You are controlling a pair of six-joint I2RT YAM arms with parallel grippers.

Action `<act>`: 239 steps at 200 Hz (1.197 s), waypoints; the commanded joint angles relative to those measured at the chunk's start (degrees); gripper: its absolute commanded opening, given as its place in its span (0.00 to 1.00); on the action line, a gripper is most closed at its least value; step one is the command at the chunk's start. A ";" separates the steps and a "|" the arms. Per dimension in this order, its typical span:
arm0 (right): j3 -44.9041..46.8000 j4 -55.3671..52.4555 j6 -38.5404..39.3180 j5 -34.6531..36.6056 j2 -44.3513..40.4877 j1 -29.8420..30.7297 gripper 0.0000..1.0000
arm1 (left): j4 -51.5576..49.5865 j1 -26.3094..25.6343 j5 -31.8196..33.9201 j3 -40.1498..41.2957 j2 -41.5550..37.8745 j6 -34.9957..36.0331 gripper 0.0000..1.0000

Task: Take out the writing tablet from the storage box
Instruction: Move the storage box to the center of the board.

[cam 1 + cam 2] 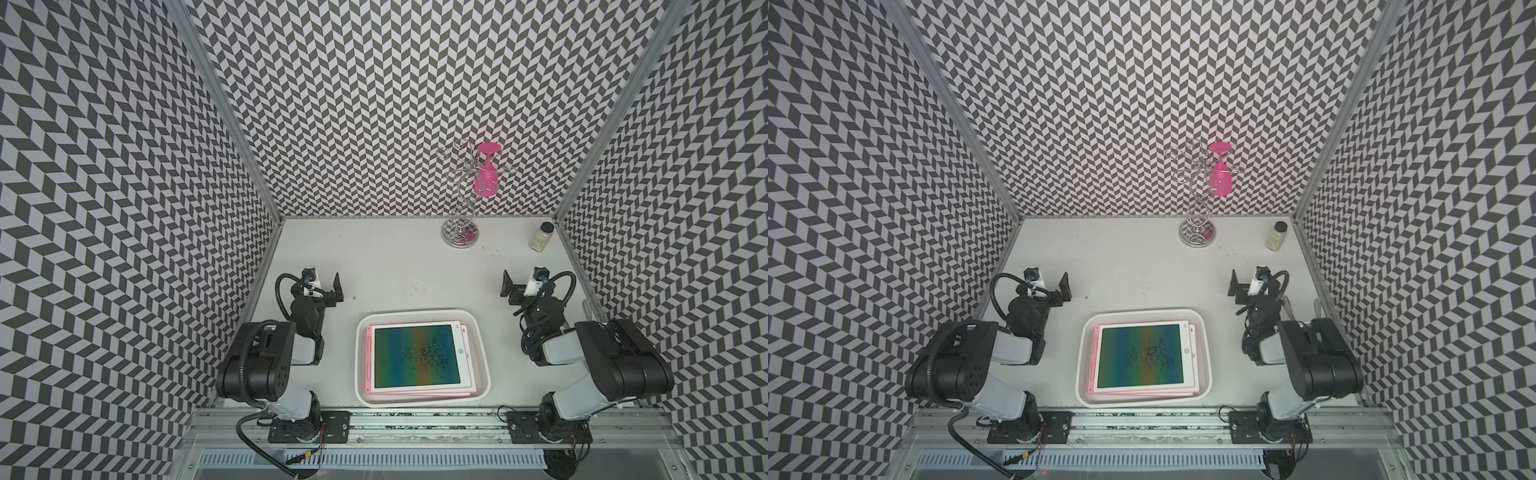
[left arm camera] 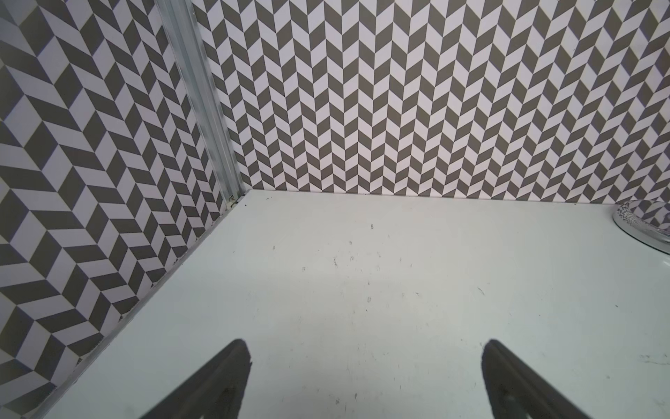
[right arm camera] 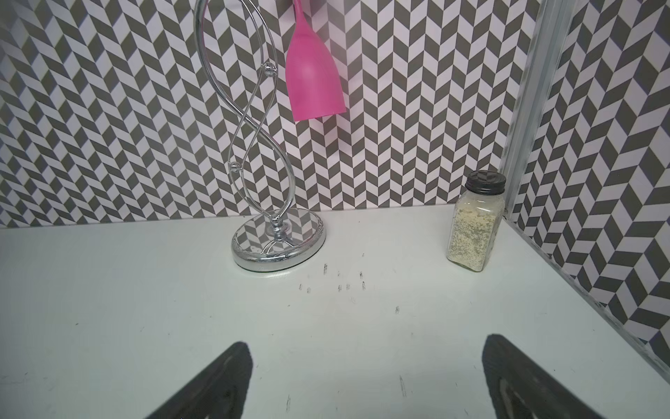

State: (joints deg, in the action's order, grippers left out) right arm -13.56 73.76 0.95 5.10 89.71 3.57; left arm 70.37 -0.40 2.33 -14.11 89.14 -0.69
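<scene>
the writing tablet (image 1: 417, 356) lies in the storage box (image 1: 415, 314) on the counter (image 1: 395, 266); beneath it we make out only pink edges (image 1: 419, 392). left claw (image 2: 366, 348) and right claw (image 3: 366, 344) both gape empty.

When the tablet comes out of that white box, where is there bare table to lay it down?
The widest bare patch lies beyond the box, between the left arm and right arm, up to the rack. The table's back left corner is bare too. Crowded: back right, with rack and jar.
</scene>
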 commanded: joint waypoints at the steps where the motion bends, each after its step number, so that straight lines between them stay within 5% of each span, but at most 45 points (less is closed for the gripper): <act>1: -0.14 3.49 0.20 -0.19 0.34 -0.24 0.99 | 1.17 -0.39 0.49 -0.75 0.04 0.60 1.00; 136: -0.25 3.45 0.06 0.49 0.05 -0.24 0.99 | 1.39 -0.51 1.19 -1.18 -0.32 0.75 1.00; 159: -2.76 -4.04 -0.58 1.96 -2.72 -0.18 0.99 | -16.34 -1.25 3.67 -7.93 -5.42 0.05 0.99; 191: -6.96 -13.67 2.28 -0.19 -5.03 1.26 0.99 | -23.47 -3.52 6.15 -11.14 -8.07 0.84 1.00; 239: -21.73 -44.19 -2.34 -1.28 -7.94 4.30 0.99 | -53.60 -5.62 4.88 -25.59 -8.88 -10.09 1.00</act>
State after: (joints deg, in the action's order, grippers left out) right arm -28.14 47.81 1.87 5.98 83.53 6.76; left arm 33.61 -5.10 7.31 -35.68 80.77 -4.38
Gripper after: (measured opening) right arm 0.992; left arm 0.995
